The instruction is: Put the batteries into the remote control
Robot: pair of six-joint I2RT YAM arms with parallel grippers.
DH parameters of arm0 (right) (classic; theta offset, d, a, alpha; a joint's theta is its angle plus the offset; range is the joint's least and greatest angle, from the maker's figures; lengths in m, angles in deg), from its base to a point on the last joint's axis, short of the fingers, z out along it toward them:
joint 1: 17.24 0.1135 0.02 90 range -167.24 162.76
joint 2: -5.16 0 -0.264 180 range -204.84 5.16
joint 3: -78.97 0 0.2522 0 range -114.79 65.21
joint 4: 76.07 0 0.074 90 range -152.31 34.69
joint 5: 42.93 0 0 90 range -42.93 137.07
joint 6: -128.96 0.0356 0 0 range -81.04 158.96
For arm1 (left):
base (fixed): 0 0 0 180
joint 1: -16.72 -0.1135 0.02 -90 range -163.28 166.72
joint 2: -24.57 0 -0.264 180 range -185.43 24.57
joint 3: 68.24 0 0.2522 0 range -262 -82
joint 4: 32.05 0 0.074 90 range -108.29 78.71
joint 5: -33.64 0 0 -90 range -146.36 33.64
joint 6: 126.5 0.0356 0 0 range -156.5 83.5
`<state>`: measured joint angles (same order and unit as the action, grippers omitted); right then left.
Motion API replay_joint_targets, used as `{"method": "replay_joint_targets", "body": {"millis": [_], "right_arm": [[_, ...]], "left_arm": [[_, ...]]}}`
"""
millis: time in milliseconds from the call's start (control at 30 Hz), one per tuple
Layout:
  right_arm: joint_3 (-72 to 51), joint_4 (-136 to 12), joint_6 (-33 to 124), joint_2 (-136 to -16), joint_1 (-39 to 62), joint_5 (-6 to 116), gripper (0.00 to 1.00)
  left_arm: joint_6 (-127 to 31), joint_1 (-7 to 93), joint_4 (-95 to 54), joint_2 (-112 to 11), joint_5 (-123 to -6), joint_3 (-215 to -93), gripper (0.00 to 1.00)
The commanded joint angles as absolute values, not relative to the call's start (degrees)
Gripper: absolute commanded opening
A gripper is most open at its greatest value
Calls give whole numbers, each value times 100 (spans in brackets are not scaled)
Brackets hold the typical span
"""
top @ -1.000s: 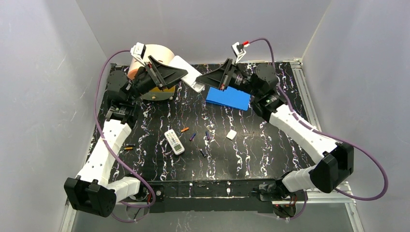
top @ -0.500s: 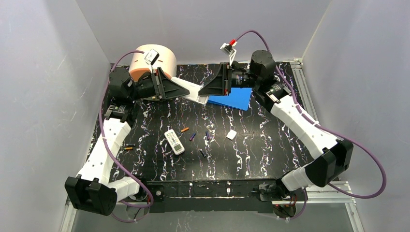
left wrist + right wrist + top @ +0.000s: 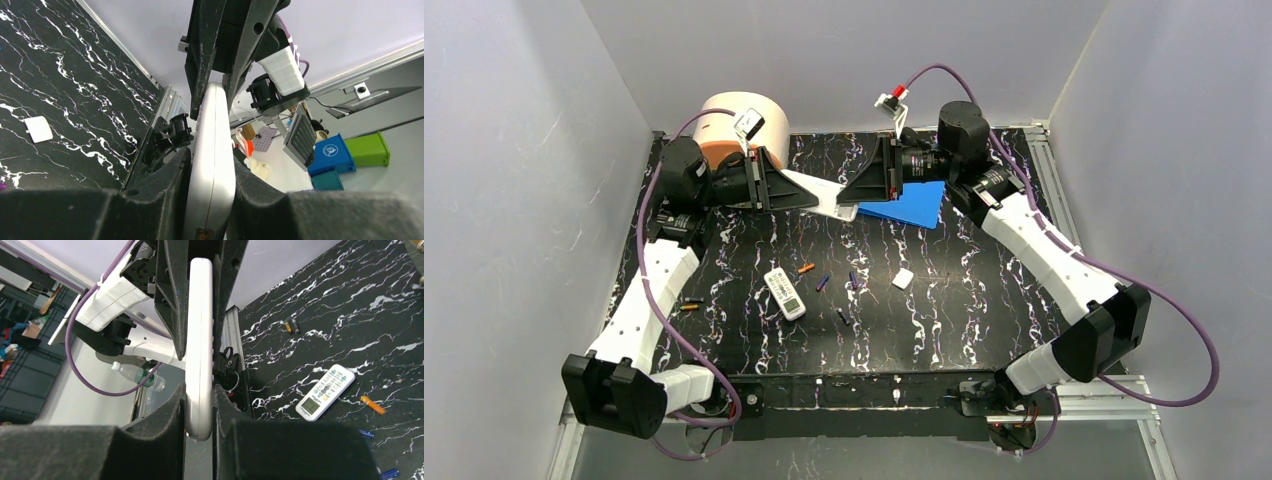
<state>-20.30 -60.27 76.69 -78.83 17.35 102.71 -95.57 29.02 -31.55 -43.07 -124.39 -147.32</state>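
A long white remote (image 3: 826, 196) hangs in the air over the back of the table, held at both ends. My left gripper (image 3: 792, 190) is shut on its left end and my right gripper (image 3: 862, 190) on its right end. It shows edge-on in the left wrist view (image 3: 212, 145) and in the right wrist view (image 3: 199, 340). A smaller white remote (image 3: 785, 294) lies face up on the table. An orange battery (image 3: 805, 268), purple ones (image 3: 823, 283) and a dark one (image 3: 843, 316) lie loose around it. Two more batteries (image 3: 689, 304) lie at the left.
A small white cover (image 3: 903, 279) lies right of the batteries. A blue flat box (image 3: 914, 203) lies under the right gripper. An orange-and-white cylinder (image 3: 729, 120) stands at the back left. The table is black marble-patterned, with grey walls on three sides.
Both wrists have rolled. The long remote has come down a little towards the middle, and the left gripper has now closed on its left end.
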Motion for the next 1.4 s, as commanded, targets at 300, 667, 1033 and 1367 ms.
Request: {"method": "replay_joint_targets", "body": {"millis": [300, 667, 1033, 1367], "right_arm": [[-1877, -6144, 7420, -7525, 1720, 9828, 73], [-501, -6345, 7581, -6101, 1598, 6795, 88], [-924, -3518, 7504, -7438, 2089, 4999, 68], [-1204, -3245, 8843, -9056, 3187, 3912, 54]], "left_arm": [[-8661, 2997, -3263, -3999, -12029, -14841, 0], [-6684, 2995, -2412, -3226, -10565, -14106, 0], [-5993, 2999, -138, -2409, -7395, -14176, 0], [-6145, 2999, 173, -1562, -7108, -13799, 0]]}}
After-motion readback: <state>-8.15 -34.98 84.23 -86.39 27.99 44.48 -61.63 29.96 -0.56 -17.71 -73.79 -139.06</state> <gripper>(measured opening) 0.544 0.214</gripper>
